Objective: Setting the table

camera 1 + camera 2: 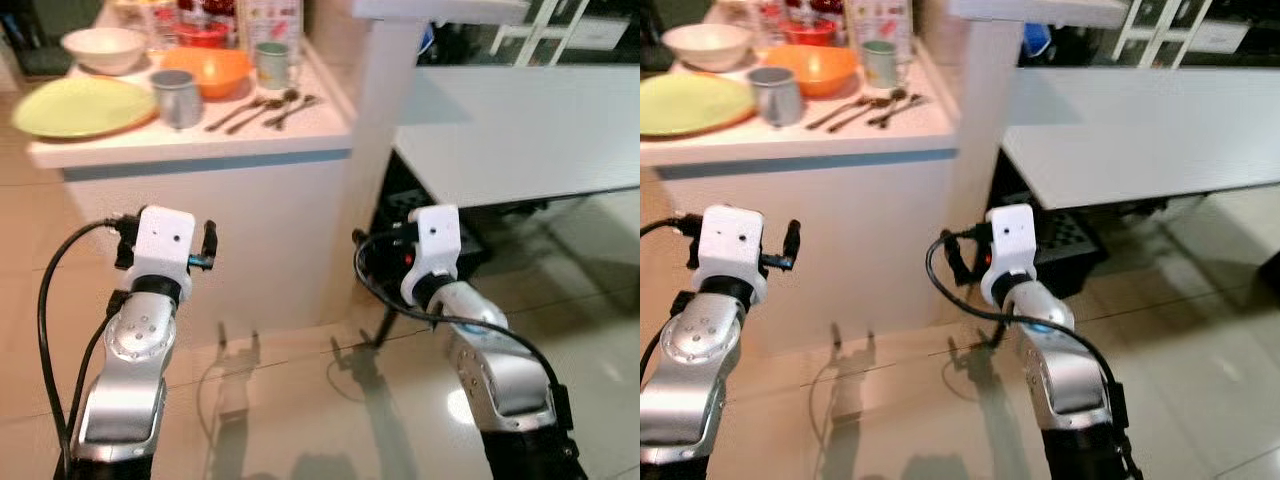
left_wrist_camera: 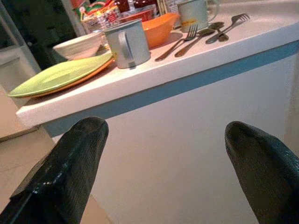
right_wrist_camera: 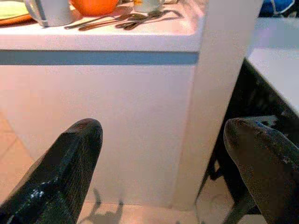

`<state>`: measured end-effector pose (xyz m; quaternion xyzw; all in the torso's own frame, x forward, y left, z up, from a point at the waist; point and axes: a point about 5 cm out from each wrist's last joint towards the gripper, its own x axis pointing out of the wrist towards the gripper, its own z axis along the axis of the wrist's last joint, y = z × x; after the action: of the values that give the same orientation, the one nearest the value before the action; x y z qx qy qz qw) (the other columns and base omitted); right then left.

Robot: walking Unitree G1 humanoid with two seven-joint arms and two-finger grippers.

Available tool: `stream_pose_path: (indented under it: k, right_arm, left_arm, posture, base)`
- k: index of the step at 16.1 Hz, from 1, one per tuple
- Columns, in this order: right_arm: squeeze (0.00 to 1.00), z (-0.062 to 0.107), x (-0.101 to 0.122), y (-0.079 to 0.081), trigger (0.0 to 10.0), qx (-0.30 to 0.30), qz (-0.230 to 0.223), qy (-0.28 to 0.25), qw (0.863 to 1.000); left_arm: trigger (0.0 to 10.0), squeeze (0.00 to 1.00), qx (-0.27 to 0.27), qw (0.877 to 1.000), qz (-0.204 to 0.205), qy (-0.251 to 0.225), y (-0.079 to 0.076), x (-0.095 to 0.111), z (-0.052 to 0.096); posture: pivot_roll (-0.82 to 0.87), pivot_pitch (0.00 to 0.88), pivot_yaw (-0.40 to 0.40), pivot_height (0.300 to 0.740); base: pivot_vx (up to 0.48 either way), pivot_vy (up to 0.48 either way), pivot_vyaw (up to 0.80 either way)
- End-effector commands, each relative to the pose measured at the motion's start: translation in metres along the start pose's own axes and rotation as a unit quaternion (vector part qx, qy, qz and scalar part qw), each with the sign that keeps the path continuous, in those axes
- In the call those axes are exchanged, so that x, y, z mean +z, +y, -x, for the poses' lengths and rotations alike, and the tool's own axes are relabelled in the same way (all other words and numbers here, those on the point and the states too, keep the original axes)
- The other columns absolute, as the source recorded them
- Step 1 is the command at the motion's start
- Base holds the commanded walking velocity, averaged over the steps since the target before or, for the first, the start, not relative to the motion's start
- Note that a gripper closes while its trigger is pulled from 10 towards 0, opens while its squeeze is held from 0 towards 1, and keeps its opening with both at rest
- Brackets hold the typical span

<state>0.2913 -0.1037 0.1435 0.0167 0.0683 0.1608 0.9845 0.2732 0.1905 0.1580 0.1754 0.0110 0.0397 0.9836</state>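
On a white counter (image 1: 200,143) ahead lie a green plate (image 1: 82,105), a white bowl (image 1: 103,47), an orange bowl (image 1: 207,70), a grey mug (image 1: 178,97), a second mug (image 1: 272,62) and several forks and spoons (image 1: 262,108). Both arms are raised in front of the counter's white side, below its top. My left gripper (image 2: 163,154) is open and holds nothing, with the plate (image 2: 60,74) and grey mug (image 2: 127,43) ahead and above it. My right gripper (image 3: 163,154) is also open and holds nothing, facing the counter's side near its corner post (image 3: 219,93).
A white table (image 1: 520,130) stands to the right, with a dark rack (image 1: 440,225) beneath it. Jars and packets (image 1: 215,15) crowd the back of the counter. Glossy beige tile floor (image 1: 300,400) lies below the arms.
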Motion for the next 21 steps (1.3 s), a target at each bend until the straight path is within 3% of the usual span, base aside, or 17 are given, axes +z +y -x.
stream_pose_path:
  k: [1,13,16,21]
  right_arm:
    - [0.0,0.0018,-0.005,-0.0083,10.0,-0.018,-0.003,0.008,1.0]
    - [0.0,0.0019,-0.0061,-0.008,10.0,-0.028,-0.011,0.009,1.0]
    - [0.0,0.0025,-0.0083,-0.0079,10.0,-0.028,-0.012,0.013,0.999]
    - [0.0,0.0,-0.0008,-0.0071,10.0,-0.024,-0.013,0.002,1.0]
  left_arm:
    - [10.0,0.0,-0.011,1.0,-0.003,-0.01,-0.0046,0.0045,-0.0019]
    - [10.0,0.0,-0.009,1.0,-0.009,-0.009,-0.0027,0.0033,-0.0039]
    - [10.0,0.0,-0.017,0.999,-0.034,-0.026,-0.0054,0.01,-0.0043]
    - [10.0,0.0,0.005,1.0,0.007,-0.018,-0.0024,0.01,-0.0042]
  posture:
    - [0.07,0.0,-0.058,0.74]
    - [0.07,0.0,-0.057,0.74]
    - [0.08,0.0,-0.062,0.74]
    - [0.08,0.0,-0.076,0.74]
  base:
    - [0.0,0.48,0.0]
    - [0.0,0.48,0.0]
    - [0.0,-0.306,0.0]
    - [0.0,-0.096,0.0]
